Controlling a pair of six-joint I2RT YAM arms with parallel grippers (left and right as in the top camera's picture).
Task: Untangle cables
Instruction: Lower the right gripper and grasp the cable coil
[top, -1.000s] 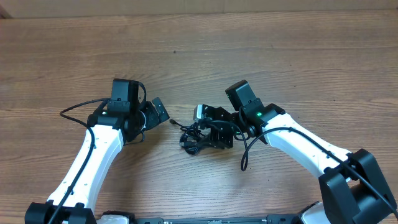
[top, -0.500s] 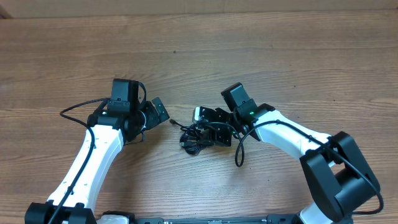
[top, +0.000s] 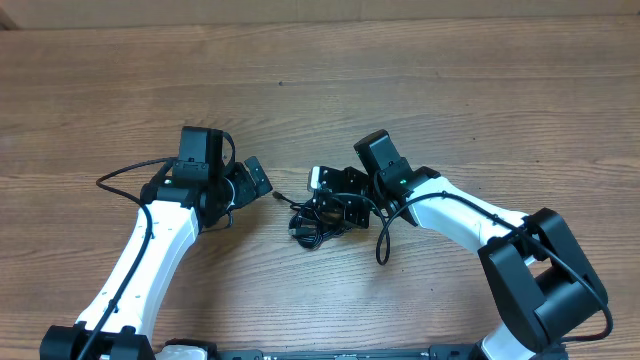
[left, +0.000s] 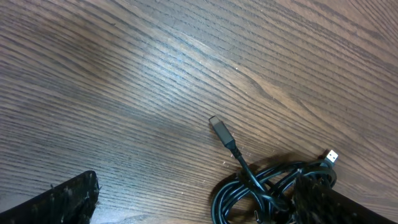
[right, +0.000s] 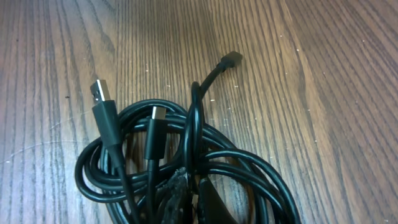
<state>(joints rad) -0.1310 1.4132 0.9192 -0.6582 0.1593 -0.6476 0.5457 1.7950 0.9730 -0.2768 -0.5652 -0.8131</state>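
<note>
The cables (top: 310, 226) are seen bunched in a knot on the table (top: 420, 80), between the two arms. The right gripper (right: 194, 198) is clenched on a strand of the bundle. The left gripper (top: 252, 180) is held released, jaws wide, near one plug (left: 217, 126).

The cables (top: 310, 226) lie on the table (top: 450, 90) between left claw (top: 246, 184) and right claw (right: 189, 194).
</note>
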